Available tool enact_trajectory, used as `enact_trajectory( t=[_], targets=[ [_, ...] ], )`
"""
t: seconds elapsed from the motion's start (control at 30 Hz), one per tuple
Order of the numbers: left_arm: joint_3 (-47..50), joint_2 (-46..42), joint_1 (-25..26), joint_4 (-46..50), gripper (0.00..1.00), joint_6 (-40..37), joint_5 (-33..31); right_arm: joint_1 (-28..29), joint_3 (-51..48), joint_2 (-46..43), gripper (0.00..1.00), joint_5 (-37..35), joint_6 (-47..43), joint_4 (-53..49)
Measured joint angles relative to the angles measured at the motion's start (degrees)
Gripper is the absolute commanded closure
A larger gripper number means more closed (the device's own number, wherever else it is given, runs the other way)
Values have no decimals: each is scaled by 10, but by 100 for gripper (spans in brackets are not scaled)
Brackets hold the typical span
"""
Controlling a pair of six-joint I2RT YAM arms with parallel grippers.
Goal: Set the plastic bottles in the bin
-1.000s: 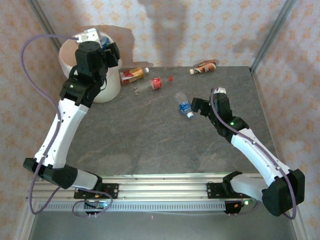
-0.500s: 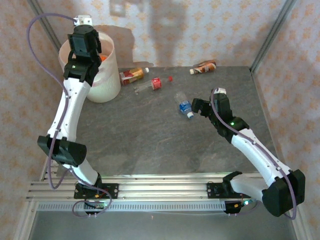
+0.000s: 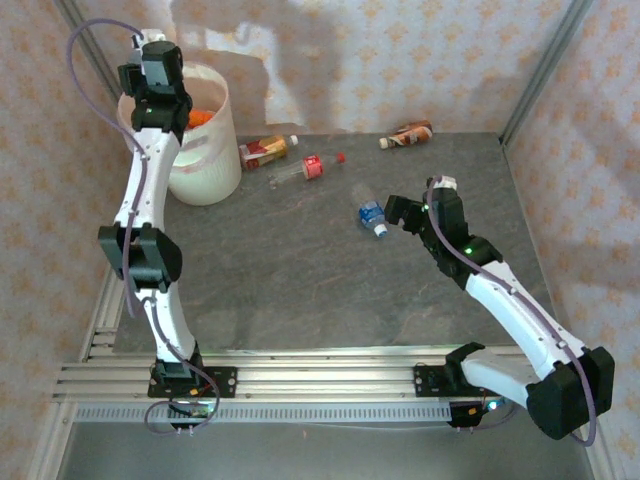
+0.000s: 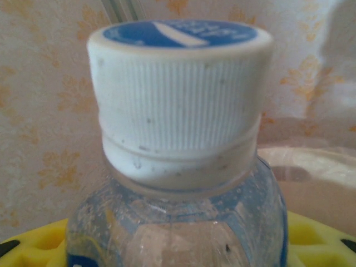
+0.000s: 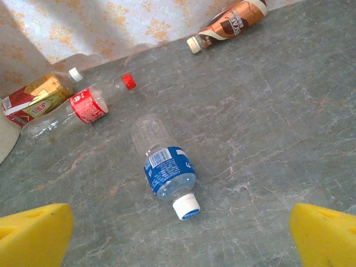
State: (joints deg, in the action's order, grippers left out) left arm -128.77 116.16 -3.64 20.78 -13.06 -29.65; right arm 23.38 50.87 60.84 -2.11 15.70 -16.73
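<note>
Left wrist view: small clear plastic bottle with ribbed white cap, blue cap top (image 4: 181,111), sits between the yellow pads (image 4: 33,247) of the left tool (image 4: 178,251). That tool looks clamped on the bottle body below the shoulder.
Held bottle place: raised at the far-left corner of the grey table (image 3: 300,280), by the large round off-white plastic bin (image 3: 205,165). Cannot tell if it is squarely over the opening.
Bin contents: something orange (image 3: 200,117) inside.
Right tool (image 5: 178,225): pads wide apart with nothing between them, hanging over the clear bottle with blue label and white cap (image 5: 168,169). That bottle lies mid-table toward the right edge.
Other bottles: orange-red labelled bottle (image 3: 264,151) lies just beside the bin, clear red-labelled bottle (image 3: 300,169) near it, brown bottle (image 3: 408,133) at the far edge.
Handling: probably empty, so light. Walls are thin and will dent. Round and smooth, so it is likely to roll or slip out.
Grasp: across the labelled middle, pads square to the long axis. The neck and cap end look too narrow to hold well.
</note>
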Motion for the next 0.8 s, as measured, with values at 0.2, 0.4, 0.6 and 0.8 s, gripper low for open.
enact_trajectory(
  t=[0.2, 0.4, 0.6, 0.8],
  targets=[
    [-115, 102, -22, 67, 22, 16, 0, 0, -12, 2, 0, 1, 17, 0],
    [-176, 143, -24, 129, 2, 67, -24, 0, -12, 5, 0, 1, 19, 0],
    [-197, 143, -24, 162, 0, 120, -15, 0, -12, 7, 1, 2, 23, 0],
    [-196, 122, -24, 203, 0, 201, 59, 0, -13, 14, 1, 10, 33, 17]
  ],
)
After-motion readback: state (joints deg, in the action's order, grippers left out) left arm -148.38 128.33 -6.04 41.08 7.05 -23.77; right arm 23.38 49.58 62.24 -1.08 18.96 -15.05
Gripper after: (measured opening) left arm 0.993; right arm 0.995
